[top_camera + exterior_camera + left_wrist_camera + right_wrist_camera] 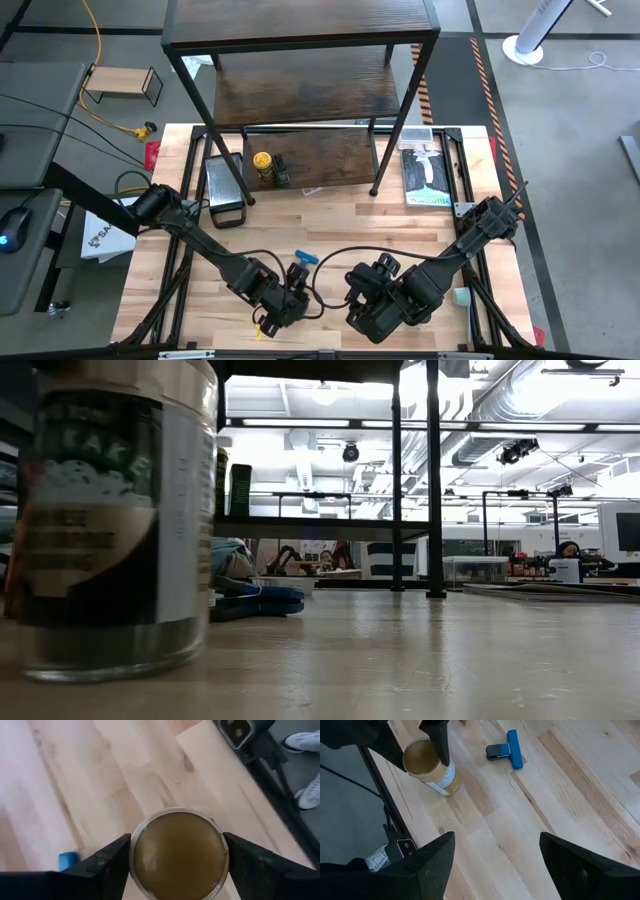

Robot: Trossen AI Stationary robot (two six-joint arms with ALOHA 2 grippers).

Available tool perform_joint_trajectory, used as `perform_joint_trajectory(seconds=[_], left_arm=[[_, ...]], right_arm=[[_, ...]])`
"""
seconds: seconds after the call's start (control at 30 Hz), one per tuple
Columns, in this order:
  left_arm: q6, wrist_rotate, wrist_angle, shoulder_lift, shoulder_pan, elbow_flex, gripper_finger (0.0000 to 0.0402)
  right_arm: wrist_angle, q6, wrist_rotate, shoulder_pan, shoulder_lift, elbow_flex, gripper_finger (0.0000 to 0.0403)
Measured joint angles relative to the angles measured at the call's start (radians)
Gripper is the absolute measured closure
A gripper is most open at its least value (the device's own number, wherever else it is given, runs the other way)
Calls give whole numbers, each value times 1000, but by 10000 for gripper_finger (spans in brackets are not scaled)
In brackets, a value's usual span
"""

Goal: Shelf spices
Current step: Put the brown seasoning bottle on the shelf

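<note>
The tan-lidded jar (115, 510) label shows "KAKE"

Shelf (300, 60) at far edge of counter (330, 230), bottom board over counter's far middle. Two jars (270, 168) on bottom board, left part, side by side. Tan-lidded jar (177, 854) upright on counter at near edge, left of centre, between fingers of left hand (280, 312). T-shaped piece (507, 751) on counter just behind jar. Right hand (358, 300) right of jar, over near edge, apart from it.
</note>
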State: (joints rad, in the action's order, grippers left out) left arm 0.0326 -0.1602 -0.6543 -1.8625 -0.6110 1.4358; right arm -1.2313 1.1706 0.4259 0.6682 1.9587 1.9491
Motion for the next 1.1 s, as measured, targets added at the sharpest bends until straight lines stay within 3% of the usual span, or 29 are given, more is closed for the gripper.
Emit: perform_joint_trajectory(seconds=[0.13, 0.23, 0.37, 0.5, 0.73, 0.97, 1.1], left_arm=[[8, -63, -67, 31, 0, 15, 131], [18, -104, -108, 95, 5, 38, 131], [42, -156, -105, 212, 9, 39, 131], [79, -194, -107, 339, 16, 39, 131], [96, -278, -105, 484, 33, 40, 131], [95, -312, -110, 494, 38, 40, 131], [68, -377, -102, 494, 37, 39, 131]], right_arm=[[19, 23, 2, 0, 0, 0, 116], [87, 11, 65, 2, 0, 0, 116], [212, -75, 199, 8, 0, 0, 116], [316, -248, 254, -14, 0, 0, 116], [484, -632, 259, -83, 0, 0, 116], [528, -760, 261, -180, 0, 0, 116], [589, -815, 206, -218, 0, 0, 116]])
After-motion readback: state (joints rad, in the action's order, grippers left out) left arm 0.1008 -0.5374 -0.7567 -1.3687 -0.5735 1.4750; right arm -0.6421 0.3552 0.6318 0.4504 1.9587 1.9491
